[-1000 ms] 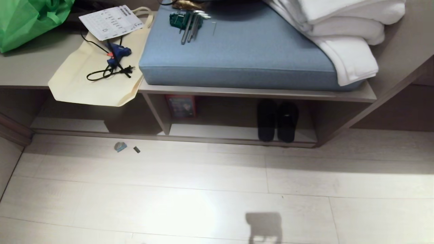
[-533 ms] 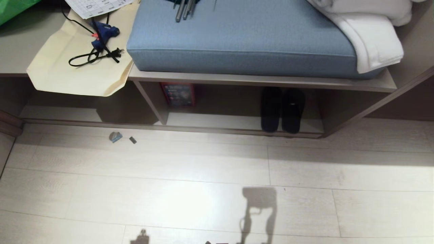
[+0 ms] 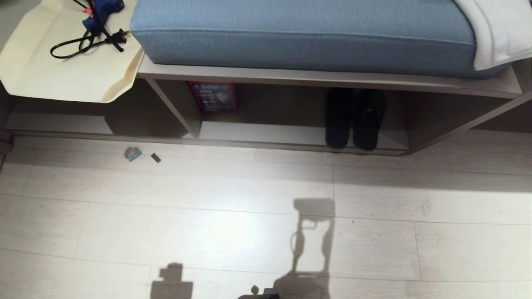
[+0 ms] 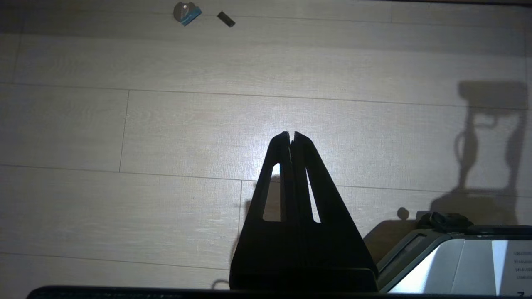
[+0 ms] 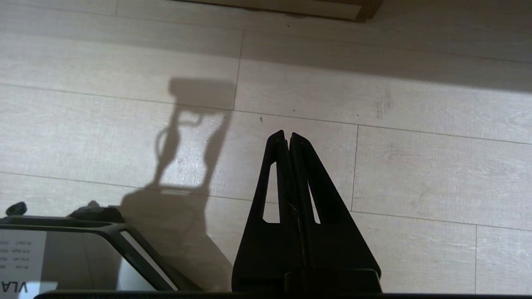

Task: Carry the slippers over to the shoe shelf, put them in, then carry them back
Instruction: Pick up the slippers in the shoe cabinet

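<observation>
The slippers [image 3: 354, 120], dark and soft, stand side by side inside the shoe shelf [image 3: 291, 135]. My left gripper [image 4: 291, 133] and right gripper [image 5: 287, 133] are both closed, holding nothing

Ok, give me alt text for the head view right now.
A pair of dark slippers sits side by side in the right cubby of the shoe shelf, under a blue cushion. Pale plank floor fills the foreground; neither gripper shows.
</observation>
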You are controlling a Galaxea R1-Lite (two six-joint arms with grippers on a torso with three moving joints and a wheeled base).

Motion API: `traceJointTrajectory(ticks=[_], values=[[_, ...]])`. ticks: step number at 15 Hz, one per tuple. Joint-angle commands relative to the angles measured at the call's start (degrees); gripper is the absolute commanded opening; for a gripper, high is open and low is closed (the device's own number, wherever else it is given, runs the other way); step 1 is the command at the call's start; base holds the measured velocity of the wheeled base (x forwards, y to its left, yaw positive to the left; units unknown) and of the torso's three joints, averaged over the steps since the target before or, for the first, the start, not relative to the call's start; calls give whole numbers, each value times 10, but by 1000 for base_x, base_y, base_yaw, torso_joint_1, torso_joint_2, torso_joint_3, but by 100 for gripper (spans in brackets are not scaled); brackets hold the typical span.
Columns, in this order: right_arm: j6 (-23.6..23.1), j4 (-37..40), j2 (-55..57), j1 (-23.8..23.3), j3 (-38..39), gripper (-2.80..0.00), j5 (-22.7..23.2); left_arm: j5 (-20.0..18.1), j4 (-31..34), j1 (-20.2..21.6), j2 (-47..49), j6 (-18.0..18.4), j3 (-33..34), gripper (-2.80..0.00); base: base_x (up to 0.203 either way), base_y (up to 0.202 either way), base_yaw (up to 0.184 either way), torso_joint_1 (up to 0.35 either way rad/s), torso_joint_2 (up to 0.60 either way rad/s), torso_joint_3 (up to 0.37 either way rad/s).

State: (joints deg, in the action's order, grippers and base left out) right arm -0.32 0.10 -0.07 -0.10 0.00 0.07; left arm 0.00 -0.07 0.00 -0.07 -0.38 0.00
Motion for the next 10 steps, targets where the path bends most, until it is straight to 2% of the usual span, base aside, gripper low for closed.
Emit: traceJointTrajectory(ticks=[1,10], values=[[0,0,1,0,0,-280,0,0,0,0,0,0,0,-280,0,0,0,6,6,-203],[0,0,1,0,0,-280,0,0,0,0,0,-1,0,-280,0,0,0,2,3,-197]])
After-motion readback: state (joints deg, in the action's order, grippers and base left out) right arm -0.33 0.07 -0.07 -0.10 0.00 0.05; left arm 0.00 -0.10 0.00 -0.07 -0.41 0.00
